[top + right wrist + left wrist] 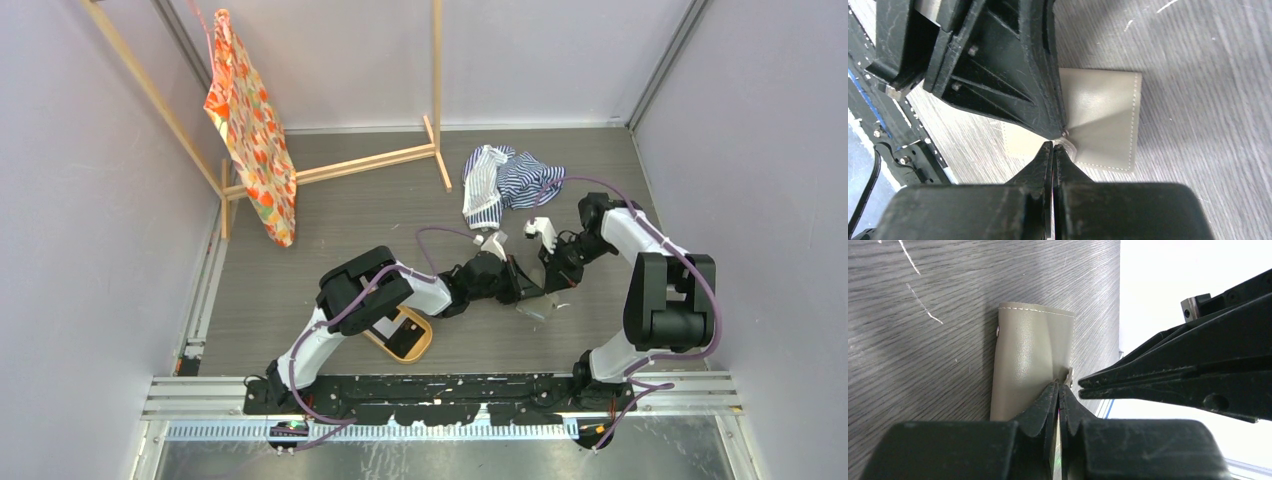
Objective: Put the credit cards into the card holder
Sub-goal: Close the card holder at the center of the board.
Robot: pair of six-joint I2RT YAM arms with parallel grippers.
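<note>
Card holder (1028,360) lies flat on the grey table (330,215), near the middle and a little to the right, with both arms bent in over it; from the left of the room: a patterned orange cloth (250,130) hangs on a wooden rack (370,160), well apart from the work; an oval orange tray (428,340) sits beside the left arm, its inside dark, and whether cards lie there I cannot tell; the left gripper (1059,390) has its fingers pressed together on the holder's right edge, right by the small stud; the right gripper (1053,152) meets it tip to tip, also pinched shut on that edge. My guess is that each has taken one flap so the fold can be pulled open for the cards.

The overhead view shows where everything sits, but the arms hide most of the holder there; the left wrist view shows its stitched end and the right gripper's fingers coming in from the side; the right wrist view shows the broad flap fanned out beyond the pinch; neither shows any paler lining yet.
</note>
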